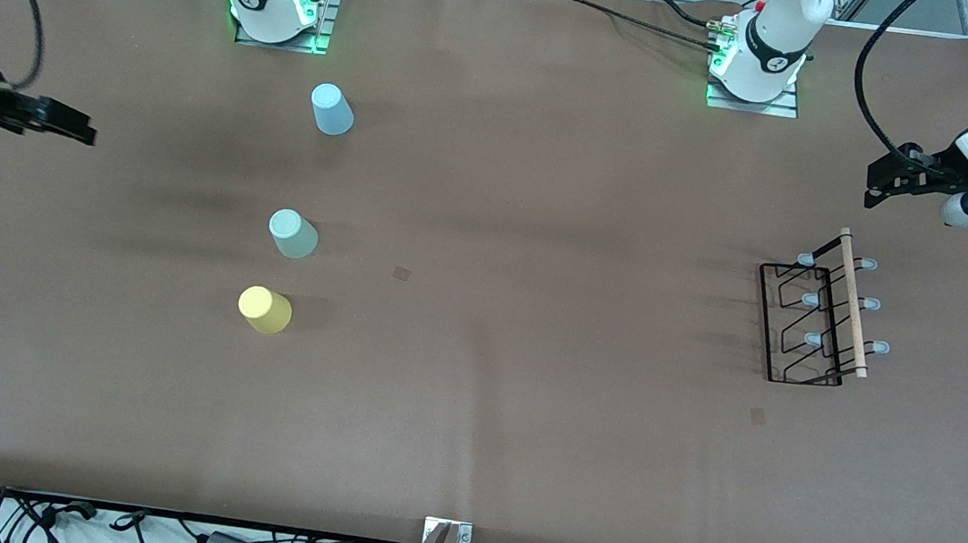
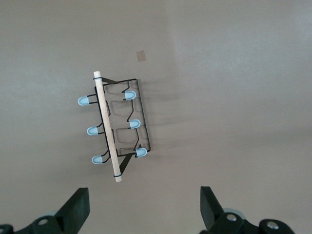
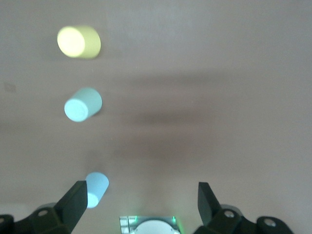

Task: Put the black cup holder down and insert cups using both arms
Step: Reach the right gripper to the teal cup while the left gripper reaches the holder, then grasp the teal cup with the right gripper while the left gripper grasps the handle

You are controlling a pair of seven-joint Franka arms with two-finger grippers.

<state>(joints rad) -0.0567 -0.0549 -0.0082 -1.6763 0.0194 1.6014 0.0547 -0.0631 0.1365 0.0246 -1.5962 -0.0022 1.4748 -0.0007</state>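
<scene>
My left hand (image 1: 878, 183) hung wide, empty, over the tabletop's (image 1: 522, 419) end above the holder (image 1: 812, 319); right hand (image 1: 76, 125) likewise, cups (image 1: 294, 234) inverted nearby. Risk: thin wire slipping or tipping under an off-centre grasp.

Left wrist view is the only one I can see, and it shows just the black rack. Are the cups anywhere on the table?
Observer: Yes. Three cups stand upside down toward the right arm's end: the blue cup, the grey-green cup and the yellow cup.
Operator: Which cup is nearest to the front camera?
Observer: The yellow one; the blue is farthest.
Operator: Is the right gripper holding anything?
Observer: No. The right gripper is open and empty, up over its end of the table.
Operator: Any cup on the rack?
Observer: None; its pegs are bare.
</scene>
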